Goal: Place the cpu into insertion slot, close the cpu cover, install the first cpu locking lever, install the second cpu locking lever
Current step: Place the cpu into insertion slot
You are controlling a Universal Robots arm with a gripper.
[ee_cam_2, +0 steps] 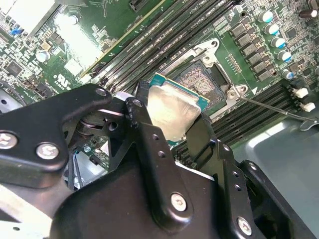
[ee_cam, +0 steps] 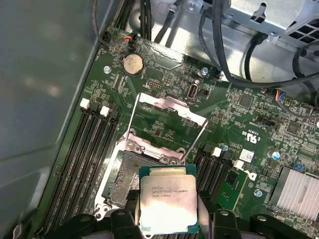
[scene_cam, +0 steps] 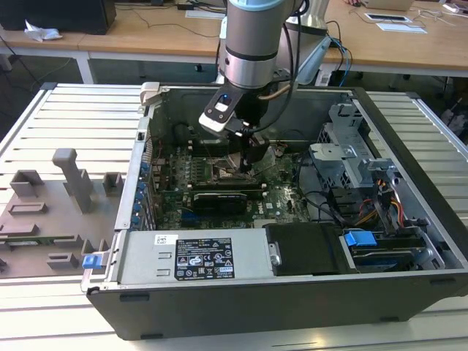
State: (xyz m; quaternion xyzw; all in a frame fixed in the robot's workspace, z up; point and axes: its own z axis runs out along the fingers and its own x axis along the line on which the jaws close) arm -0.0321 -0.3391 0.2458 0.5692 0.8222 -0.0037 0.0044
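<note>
The cpu [ee_cam: 167,199] is a thin, light, rigid chip with a smooth metal top. Its underside is probably delicate, so it is best taken by opposite edges. The hand [ee_cam_2: 167,120] is clenched on it in just that way, holding it just above the insertion slot [ee_cam: 123,174], not yet seated. The cpu cover [ee_cam: 169,105] stands raised.
</note>
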